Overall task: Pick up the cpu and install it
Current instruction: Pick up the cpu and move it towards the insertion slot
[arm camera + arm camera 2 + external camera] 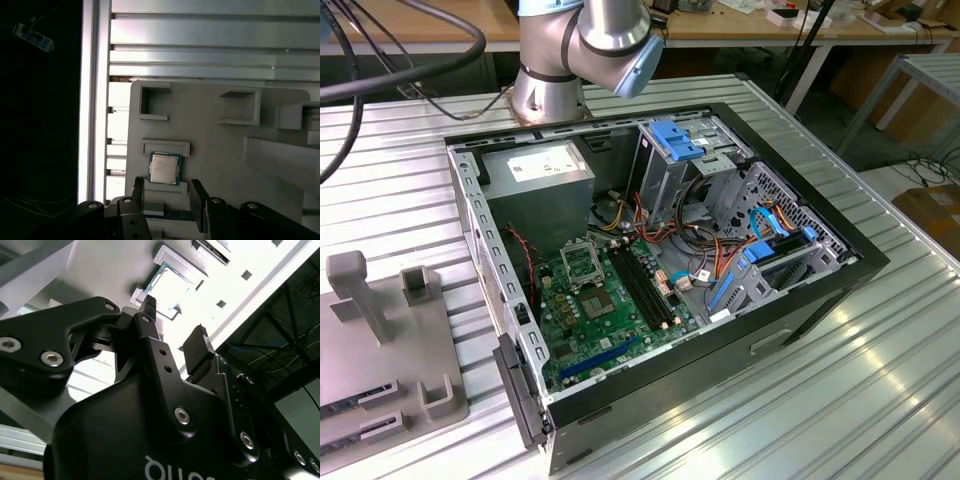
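**Over the fixture tray: gripper open, cpu not yet lifted**

Near one long edge of the grey fixture tray [210, 150], the cpu [165, 168] lies flat with its metal face up, between two low ribs [166, 147]. Judgement: the ribs fix its position and heading, and they leave its other two sides free for a grasp. The gripper [167, 186] hangs over it in both wrist views. Its fingers [138, 184] are partly open with nothing between them, one toward each free side of the chip. No contact is visible. Height above the chip: cannot tell.

Tray contents: the cpu sits in its slot. Two three-walled pockets [152, 102] toward the tray corner look unoccupied. Taller posts [355, 285] stand further along.

The computer case [840, 265] lies on its side on the bench [880, 380], open face up, beside the tray toward the exterior view's right. Judgement: laid this way so the arm can reach in from above.

Case contents:
- green motherboard [605, 320] on the case floor
- square socket frame [582, 263] toward the board's far edge
- power supply [540, 170] in a far corner
- drive cage [680, 140] with blue latches
- loose cable bundles

Whether the socket is loaded: too small to tell.
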Robot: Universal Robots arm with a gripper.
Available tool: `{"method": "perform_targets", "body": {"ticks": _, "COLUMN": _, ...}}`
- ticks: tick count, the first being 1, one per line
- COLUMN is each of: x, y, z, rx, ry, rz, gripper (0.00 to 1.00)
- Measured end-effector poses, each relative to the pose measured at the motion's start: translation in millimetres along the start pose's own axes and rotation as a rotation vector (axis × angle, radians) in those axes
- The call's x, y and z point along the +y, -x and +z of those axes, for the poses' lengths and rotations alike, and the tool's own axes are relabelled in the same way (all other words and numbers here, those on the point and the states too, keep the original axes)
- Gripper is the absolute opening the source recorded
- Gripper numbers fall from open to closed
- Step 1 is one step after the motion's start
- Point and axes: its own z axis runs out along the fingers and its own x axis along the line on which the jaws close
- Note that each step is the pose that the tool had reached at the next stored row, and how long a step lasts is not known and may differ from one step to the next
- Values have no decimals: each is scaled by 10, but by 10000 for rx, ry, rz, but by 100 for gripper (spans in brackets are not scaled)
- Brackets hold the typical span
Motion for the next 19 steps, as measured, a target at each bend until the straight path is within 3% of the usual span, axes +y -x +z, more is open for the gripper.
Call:
{"method": "perform_targets", "body": {"ticks": 7, "x": -2, "y": -7, "z": 149, "rx": -2, "ry": 2, "rz": 38, "gripper": 49}}
{"method": "perform_targets", "body": {"ticks": 19, "x": 60, "y": -30, "z": 376, "rx": -10, "ry": 14, "rz": 245, "gripper": 49}}
